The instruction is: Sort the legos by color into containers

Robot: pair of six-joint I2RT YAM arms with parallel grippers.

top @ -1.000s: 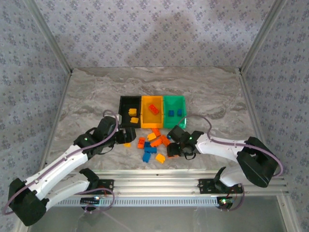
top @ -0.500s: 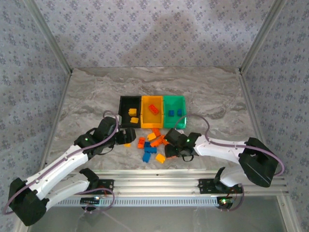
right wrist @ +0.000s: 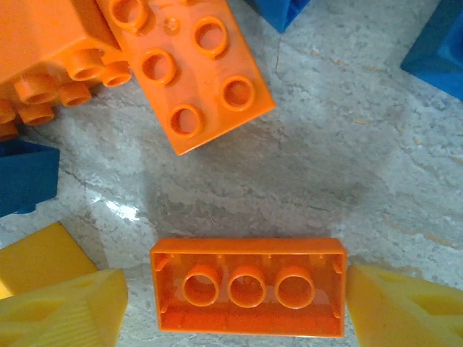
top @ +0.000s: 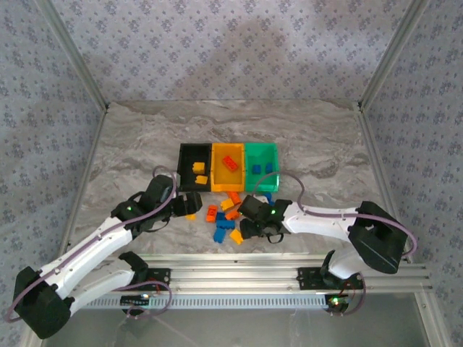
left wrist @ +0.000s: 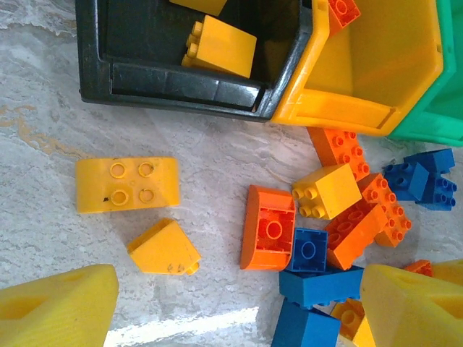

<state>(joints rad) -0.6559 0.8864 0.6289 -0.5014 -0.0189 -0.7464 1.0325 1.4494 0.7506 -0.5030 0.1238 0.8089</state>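
My right gripper (right wrist: 235, 295) is open and straddles an upside-down orange-red lego (right wrist: 248, 285) lying on the table. Its right finger (right wrist: 405, 307) is almost against the brick's end, while the left finger (right wrist: 65, 311) stands a little apart. In the top view the right gripper (top: 246, 224) is at the lego pile (top: 228, 213). My left gripper (left wrist: 235, 303) is open and empty above the table, near a yellow studded lego (left wrist: 126, 184) and a yellow wedge (left wrist: 164, 248). The black bin (top: 182, 166) holds yellow legos, the yellow-orange bin (top: 215, 177) an orange-red one, the green bin (top: 262, 147) blue ones.
An orange curved brick (left wrist: 269, 228) and blue bricks (left wrist: 322, 285) lie close to the left gripper's right finger. A studs-up orange brick (right wrist: 192, 79), a blue brick (right wrist: 25, 177) and a yellow brick (right wrist: 40, 256) crowd the right gripper. The bin row stands just beyond the pile.
My right gripper has slid left along the table into the pile and now straddles the upside-down orange-red lego. The left arm has stayed still.
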